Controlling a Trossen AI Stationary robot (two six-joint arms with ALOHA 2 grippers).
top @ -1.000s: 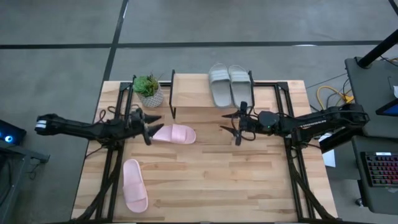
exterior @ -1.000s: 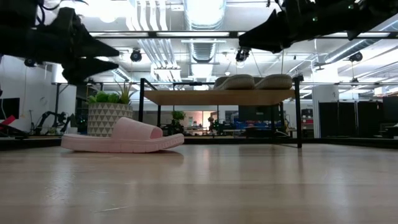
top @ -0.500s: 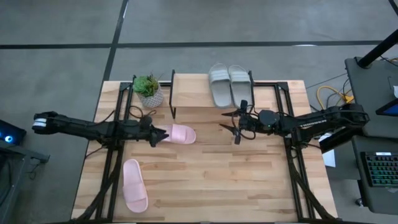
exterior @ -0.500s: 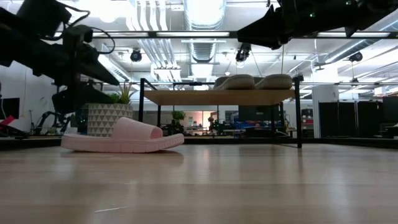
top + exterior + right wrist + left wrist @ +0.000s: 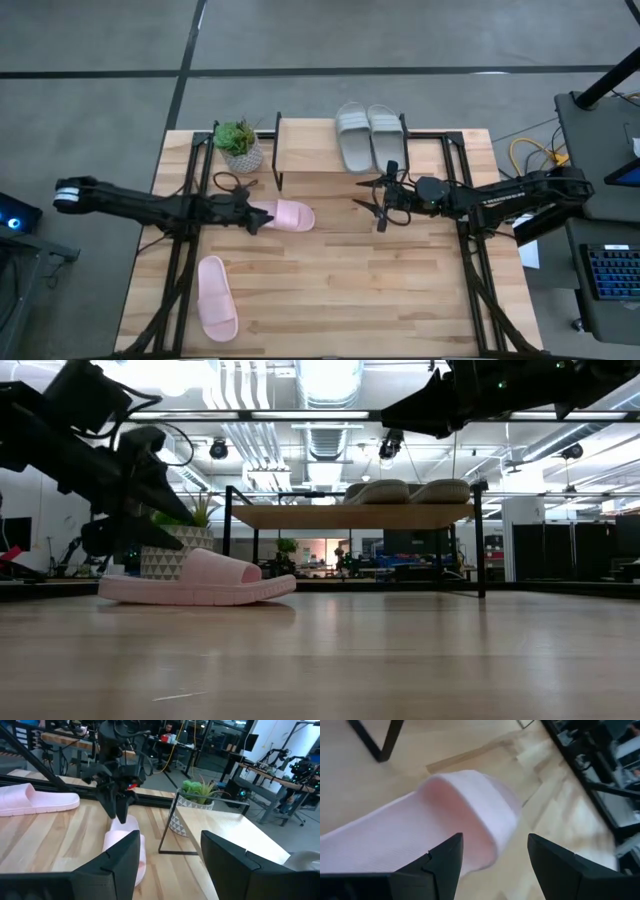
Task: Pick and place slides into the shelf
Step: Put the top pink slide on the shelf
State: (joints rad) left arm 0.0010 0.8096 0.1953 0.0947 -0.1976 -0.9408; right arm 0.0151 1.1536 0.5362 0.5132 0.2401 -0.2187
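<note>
One light pink slide (image 5: 287, 214) lies sole-down mid-table, also seen in the low view (image 5: 205, 580) and filling the left wrist view (image 5: 440, 820). My left gripper (image 5: 257, 216) (image 5: 495, 865) is open, low over that slide's left end; whether its fingers touch the slide, I cannot tell. The other pink slide (image 5: 216, 298) lies near the table's near-left corner. The grey-green pair (image 5: 368, 136) (image 5: 405, 491) rests side by side on the shelf's top board (image 5: 310, 152). My right gripper (image 5: 379, 205) (image 5: 170, 865) hangs open above the table, in front of the shelf.
A potted plant (image 5: 240, 146) stands left of the shelf, just behind my left gripper. The shelf's black legs (image 5: 480, 540) stand at the table's far side. Black arm frames run along both table sides. Bare wood (image 5: 350, 290) stretches across the near half.
My left gripper has dropped from well above the table to just over the pink slide's left end, moving slightly toward the table's right and turning about its wrist. The slide has stayed where it was.
</note>
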